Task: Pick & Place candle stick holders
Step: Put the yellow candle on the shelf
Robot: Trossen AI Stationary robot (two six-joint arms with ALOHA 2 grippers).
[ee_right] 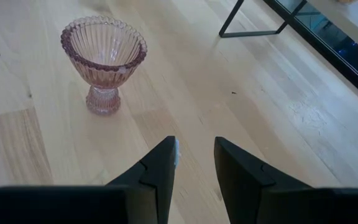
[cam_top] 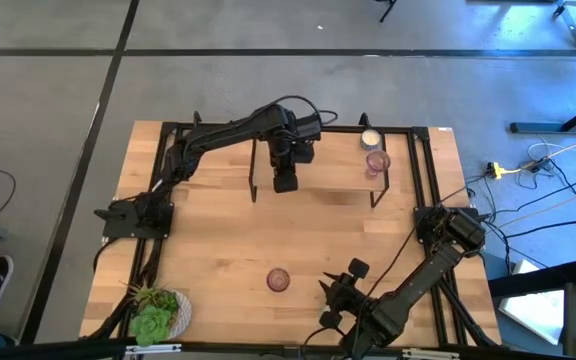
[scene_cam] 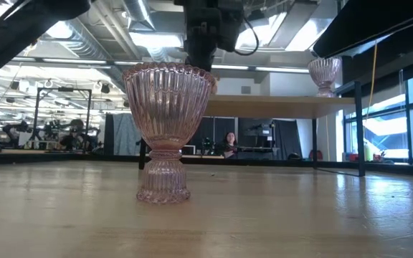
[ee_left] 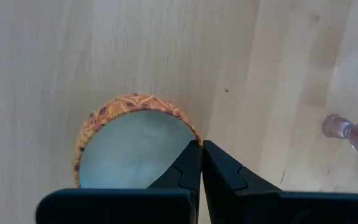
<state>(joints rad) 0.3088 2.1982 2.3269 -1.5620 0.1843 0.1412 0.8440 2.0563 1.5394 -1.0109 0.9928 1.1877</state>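
A plant (cam_top: 156, 312) stands at the front left corner of the surface (cam_top: 218, 240), well clear of the raised shelf (cam_top: 333, 175) at the back. Over the shelf's left part, the left end effector (ee_left: 201, 163) hangs with its fingers pressed together. Their tips lie at the rim of an amber cup (ee_left: 132, 146) seen from above; whether they touch it cannot be told. Forward of the shelf, near the surface's front edge, a pink cup (cam_top: 278, 279) stands upright and alone. At the shelf's right end, a cream cup (cam_top: 370, 139) sits toward the back with a second pink cup (cam_top: 376, 162) just in front of it. The right end effector (ee_right: 194, 155) waits low, well forward of the shelf and just right of the lone pink cup, fingers apart and gripping nothing.
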